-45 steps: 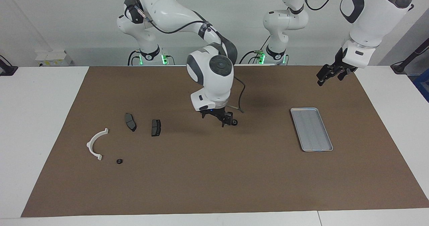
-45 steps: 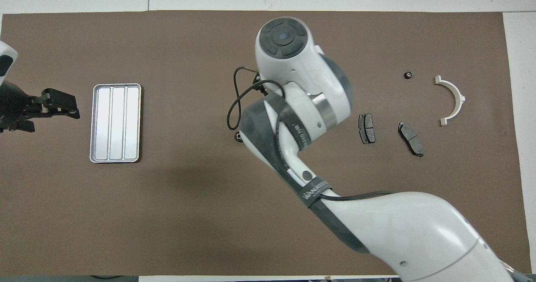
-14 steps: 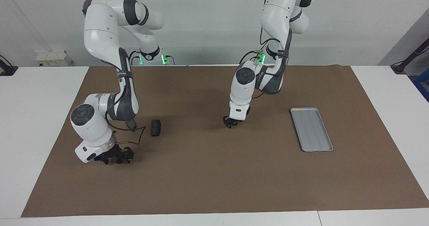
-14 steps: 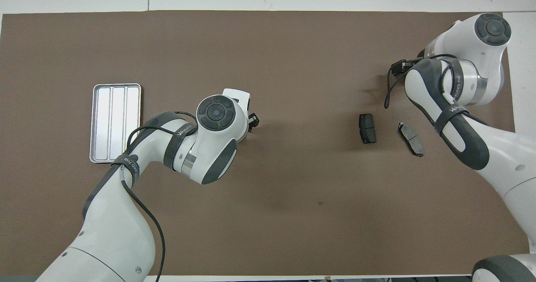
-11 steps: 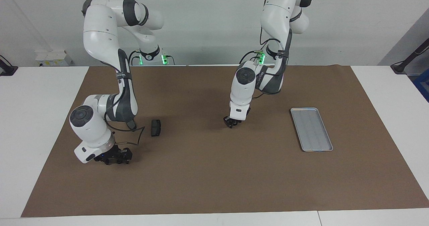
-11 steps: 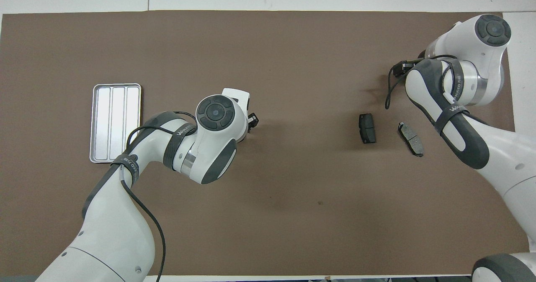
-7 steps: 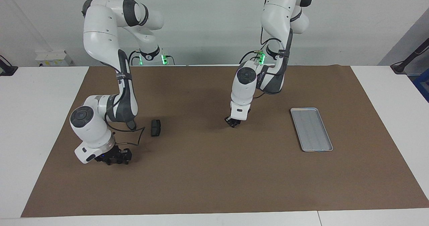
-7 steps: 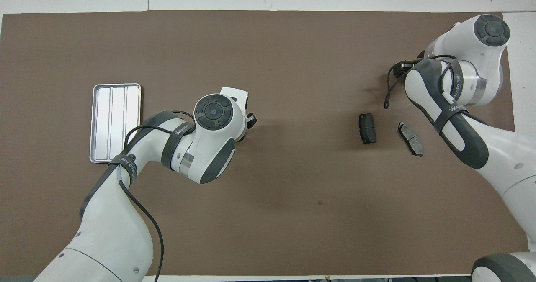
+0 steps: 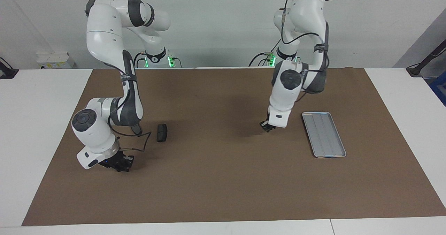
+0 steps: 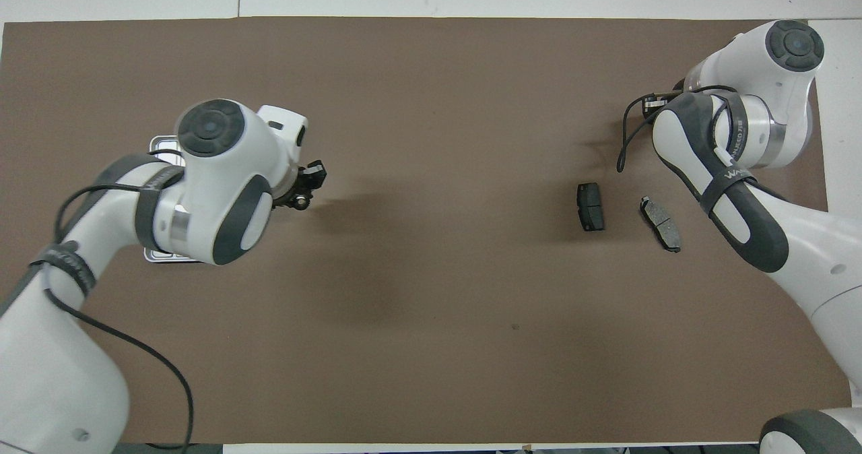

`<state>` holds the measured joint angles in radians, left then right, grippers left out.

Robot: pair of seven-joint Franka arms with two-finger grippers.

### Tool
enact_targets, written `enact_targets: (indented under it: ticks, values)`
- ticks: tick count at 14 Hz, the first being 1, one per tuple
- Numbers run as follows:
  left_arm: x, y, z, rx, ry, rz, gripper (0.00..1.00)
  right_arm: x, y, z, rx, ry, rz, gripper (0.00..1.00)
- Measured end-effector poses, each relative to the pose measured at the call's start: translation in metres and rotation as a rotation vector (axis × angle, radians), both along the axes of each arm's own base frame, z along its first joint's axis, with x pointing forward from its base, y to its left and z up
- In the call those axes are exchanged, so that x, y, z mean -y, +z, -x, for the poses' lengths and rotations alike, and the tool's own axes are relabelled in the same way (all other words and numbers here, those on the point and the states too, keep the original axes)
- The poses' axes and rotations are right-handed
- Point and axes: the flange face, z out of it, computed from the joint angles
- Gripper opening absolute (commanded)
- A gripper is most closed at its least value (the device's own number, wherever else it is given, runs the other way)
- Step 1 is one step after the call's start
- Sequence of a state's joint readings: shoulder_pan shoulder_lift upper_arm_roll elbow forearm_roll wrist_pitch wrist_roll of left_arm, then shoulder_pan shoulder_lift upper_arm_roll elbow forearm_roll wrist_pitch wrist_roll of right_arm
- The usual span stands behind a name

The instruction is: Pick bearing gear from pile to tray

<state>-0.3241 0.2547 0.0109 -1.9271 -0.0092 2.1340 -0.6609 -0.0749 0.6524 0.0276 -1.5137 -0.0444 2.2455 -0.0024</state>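
Left gripper (image 9: 266, 127) raised over mat beside tray (image 9: 339, 154), clenched on small black bearing gear (image 10: 300, 203). Right gripper (image 9: 122, 166) low at pile, clenched; contents hidden.

A white table (image 9: 41, 123) carries a brown mat (image 9: 223, 179) holding the tray (image 9: 324, 134) and two brake pads (image 10: 590, 206).

Tray (image 10: 156, 145): overhead, mostly covered by left arm; only two corners show.
Right gripper (image 9: 122, 165): overhead, hidden under its own arm; whether it holds anything too small to tell.
One brake pad (image 10: 660, 223): facing, partly hidden by right arm.
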Motion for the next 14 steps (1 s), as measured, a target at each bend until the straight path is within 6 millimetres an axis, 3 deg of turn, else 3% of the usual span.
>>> enact_targets:
  ticks: [3, 5, 7, 9, 10, 12, 14]
  values:
    - [-0.109, 0.005, -0.007, -0.018, -0.127, 0.013, 0.02, 0.000, 0.000, 0.000, -0.001, 0.000, 0.000, 0.00]
    - [-0.152, -0.006, -0.004, -0.038, -0.183, 0.022, 0.02, 0.001, 0.000, 0.001, -0.015, -0.001, 0.001, 0.00]
    - [-0.176, -0.018, 0.002, -0.035, -0.217, 0.028, 0.02, -0.001, 0.008, 0.003, -0.062, 0.000, 0.001, 0.00]
    - [-0.190, -0.031, 0.010, -0.021, -0.228, 0.029, 0.02, -0.018, 0.046, 0.004, -0.113, 0.021, 0.000, 0.00]
    - [-0.196, -0.036, 0.013, -0.015, -0.229, 0.029, 0.03, -0.037, 0.079, 0.009, -0.142, 0.039, 0.002, 0.00]
    - [-0.202, -0.039, 0.017, -0.013, -0.229, 0.029, 0.04, -0.087, 0.148, 0.029, -0.187, 0.009, 0.009, 0.00]
    - [-0.202, -0.041, 0.020, -0.017, -0.228, 0.030, 0.04, -0.155, 0.206, 0.059, -0.194, -0.102, 0.009, 0.00]
